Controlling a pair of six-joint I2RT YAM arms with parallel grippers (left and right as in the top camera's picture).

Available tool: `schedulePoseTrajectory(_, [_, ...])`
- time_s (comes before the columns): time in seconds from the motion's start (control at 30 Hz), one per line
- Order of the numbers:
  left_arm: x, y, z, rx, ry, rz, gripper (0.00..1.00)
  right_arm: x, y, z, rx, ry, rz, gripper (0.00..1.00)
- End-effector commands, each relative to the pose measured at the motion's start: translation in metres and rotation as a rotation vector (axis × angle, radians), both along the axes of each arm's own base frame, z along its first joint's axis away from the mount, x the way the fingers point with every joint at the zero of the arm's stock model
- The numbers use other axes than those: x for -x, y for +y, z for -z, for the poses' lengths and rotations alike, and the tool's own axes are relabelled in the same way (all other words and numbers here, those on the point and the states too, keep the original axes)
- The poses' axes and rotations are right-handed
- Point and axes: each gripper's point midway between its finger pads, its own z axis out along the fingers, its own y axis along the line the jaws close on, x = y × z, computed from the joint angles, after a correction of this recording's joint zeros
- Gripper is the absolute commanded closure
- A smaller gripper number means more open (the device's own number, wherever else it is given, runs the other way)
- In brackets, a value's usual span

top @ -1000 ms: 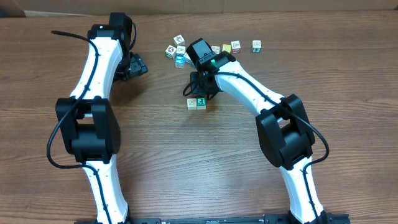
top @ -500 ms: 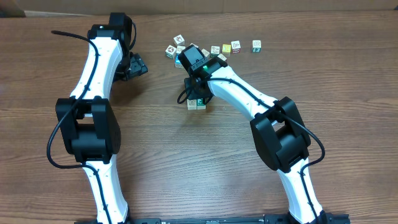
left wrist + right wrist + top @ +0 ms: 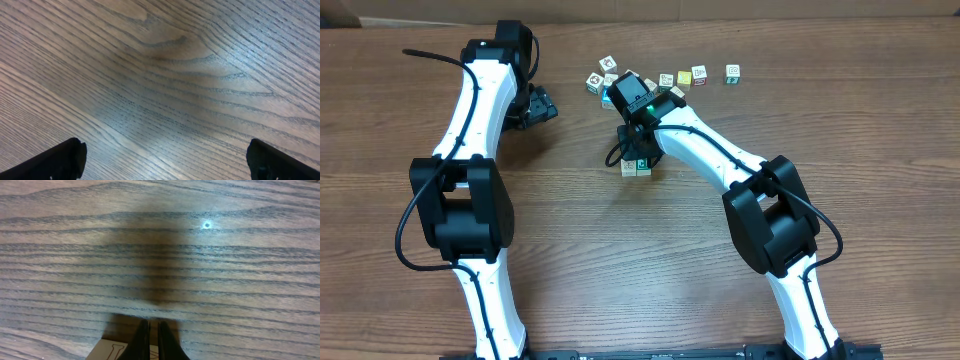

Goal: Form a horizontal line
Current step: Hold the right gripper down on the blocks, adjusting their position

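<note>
Right gripper (image 3: 150,341) has its jaws pinched tight with nothing between them, tips down low right by the row (image 3: 636,167) of little cubes near the middle of the table (image 3: 620,260). From above I can only make out two cubes in that row, a white one and a green one touching side by side. The arm hides anything more. Left gripper (image 3: 536,106) is well apart, jaws spread wide over bare wood, holding nothing. So I'd call it early-ish: there's a short start laid down, and a bunch of loose cubes (image 3: 608,65) are scattered up top.
</note>
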Motion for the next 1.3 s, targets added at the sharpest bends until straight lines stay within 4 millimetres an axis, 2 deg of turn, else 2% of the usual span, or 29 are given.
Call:
schedulePoseTrajectory(0.0, [-0.0052,0.0023,-0.0153,-0.009,-0.039,0.001,0.0,-0.0015,-0.0041,0.0019,0.016,-0.004,0.001,0.96])
schedulePoseTrajectory(1.27, [-0.0052,0.0023,-0.0153,-0.009,-0.039,0.001,0.0,0.0004,-0.0076,0.0026,0.043,-0.001,-0.03,0.96])
